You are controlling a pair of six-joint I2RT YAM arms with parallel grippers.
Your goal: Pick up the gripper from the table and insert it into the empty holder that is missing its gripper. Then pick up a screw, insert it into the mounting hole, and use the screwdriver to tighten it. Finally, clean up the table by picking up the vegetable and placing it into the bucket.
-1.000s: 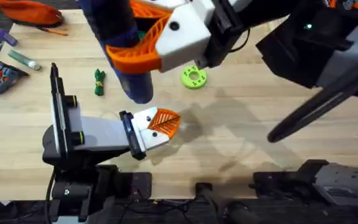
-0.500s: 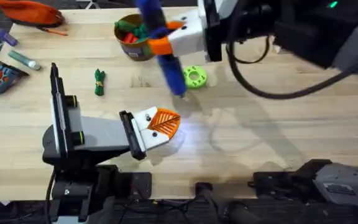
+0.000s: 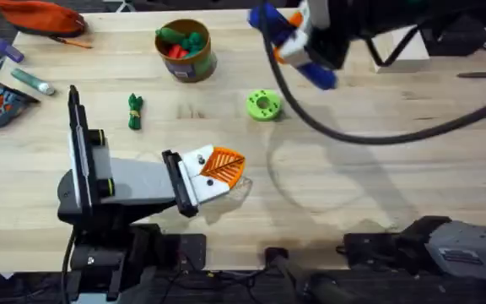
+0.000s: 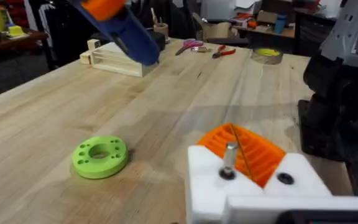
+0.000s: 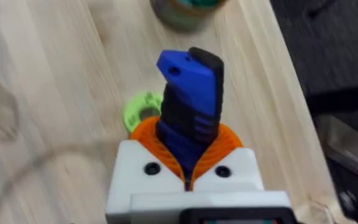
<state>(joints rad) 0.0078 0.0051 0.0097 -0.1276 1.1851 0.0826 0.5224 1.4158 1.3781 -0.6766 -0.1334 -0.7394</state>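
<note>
The right gripper (image 3: 298,38) is clamped on the screwdriver (image 3: 289,42), up near the far edge of the table (image 3: 378,169) and beyond the lime-green disc (image 3: 262,105). In the right wrist view its orange pads (image 5: 229,140) press against the blue body of the tool from both sides, with the screwdriver's butt end sticking up above the white fingers — the tip cannot be made out.

The left gripper (image 3: 218,169) lies low on the table, nearer the robot than the disc. Its white mounts sit close together with an orange ribbed finger between them, and a metal screw (image 4: 229,155) stands up out of one mounting hole in the left wrist view. Whether anything is pinched between the fingers is hard to say; they look nearly closed on nothing.

The bucket (image 3: 194,63) stands beyond the disc and to its left, already holding red and green toy pieces (image 3: 180,42). The vegetable (image 3: 135,111) lies on the bare wood well to the left of the disc — apart from the bucket and touched by neither gripper.
</note>
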